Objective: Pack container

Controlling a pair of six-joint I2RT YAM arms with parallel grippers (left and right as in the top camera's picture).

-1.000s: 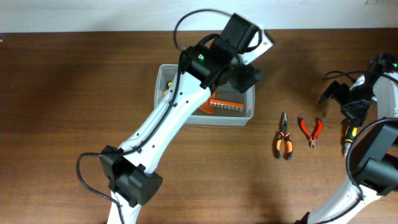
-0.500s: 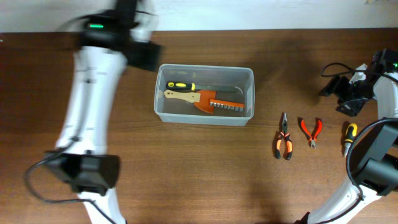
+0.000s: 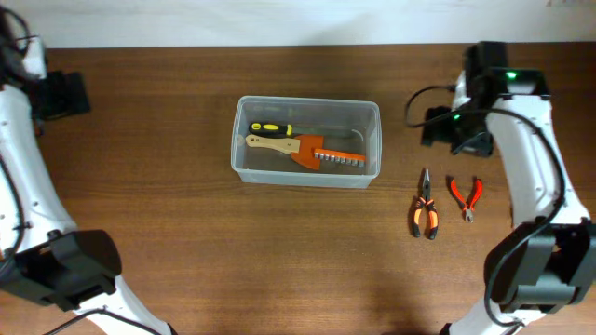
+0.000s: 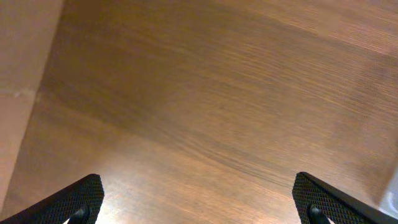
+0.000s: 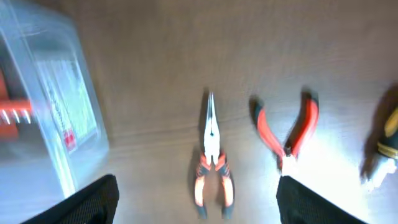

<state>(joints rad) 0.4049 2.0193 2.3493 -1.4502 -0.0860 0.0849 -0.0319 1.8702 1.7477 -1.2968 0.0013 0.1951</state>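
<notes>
The clear plastic container (image 3: 304,180) stands mid-table and holds a yellow-and-black screwdriver (image 3: 270,127) and a wooden-handled orange tool (image 3: 307,149). Its corner shows at the left of the right wrist view (image 5: 56,118). My right gripper (image 3: 447,130) is open and empty just right of the container, above the long-nose pliers (image 3: 425,214) and red cutters (image 3: 466,197). In the right wrist view the open fingers (image 5: 205,202) straddle the pliers (image 5: 211,155), with the cutters (image 5: 286,134) beside them. My left gripper (image 3: 70,93) is open and empty at the far left, over bare wood (image 4: 199,199).
A yellow-and-black handle (image 5: 388,134) shows at the right edge of the right wrist view; in the overhead view my right arm hides it. The table's back edge meets a pale wall (image 3: 298,23).
My left arm swung from over the container out to the far left. My right gripper moved from the far right edge to just right of the container, above the pliers.
</notes>
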